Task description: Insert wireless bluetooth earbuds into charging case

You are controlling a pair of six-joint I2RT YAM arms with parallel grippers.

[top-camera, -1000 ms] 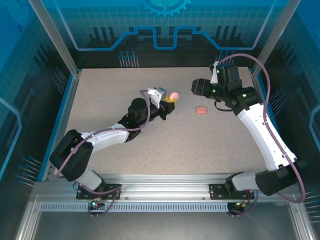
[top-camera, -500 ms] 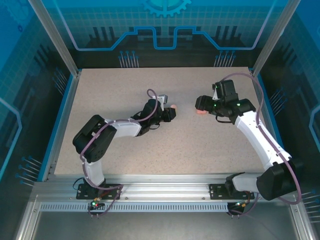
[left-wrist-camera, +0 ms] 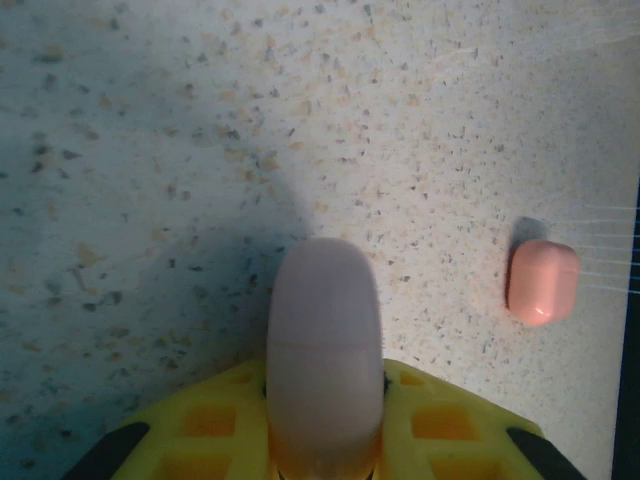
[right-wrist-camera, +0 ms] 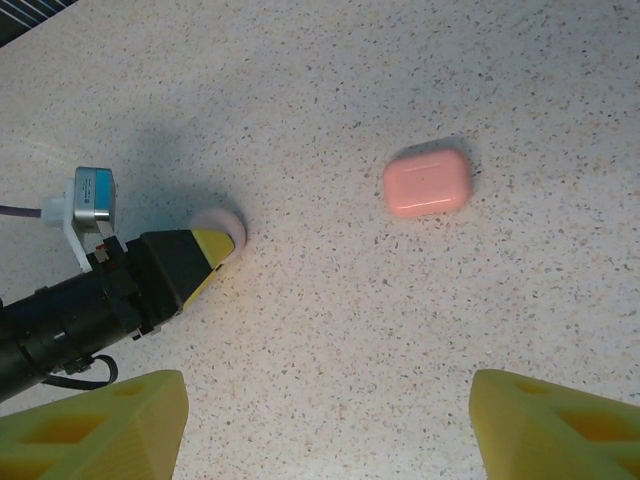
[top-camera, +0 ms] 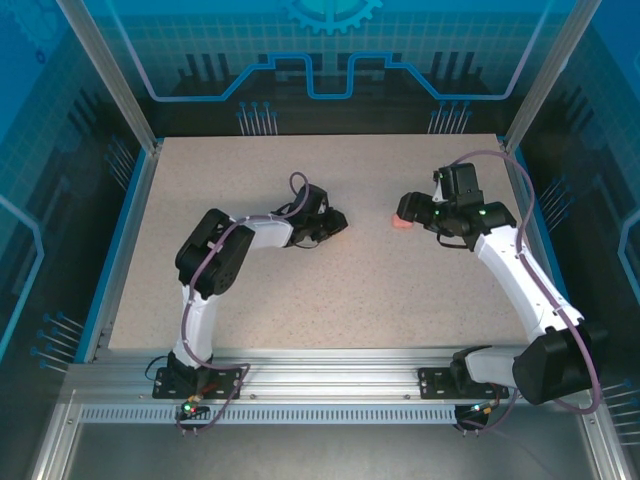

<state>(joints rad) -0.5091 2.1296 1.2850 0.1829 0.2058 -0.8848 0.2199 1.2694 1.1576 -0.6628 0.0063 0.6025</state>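
A pale pink charging case (left-wrist-camera: 325,340), closed and rounded, sits pinched between the yellow fingers of the left claw (right-wrist-camera: 214,250), low over the speckled bench (right-wrist-camera: 330,90). A second, salmon-pink charging case (right-wrist-camera: 427,182) lies closed on the bench, well apart from the first. The right claw (right-wrist-camera: 330,430) hangs above it, fingers spread wide and holding nothing.

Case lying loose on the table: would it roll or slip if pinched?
The case lies flat, so it would likely slide, not roll. Its smooth, rounded corners could slip from a pinch. It looks rigid, probably light.
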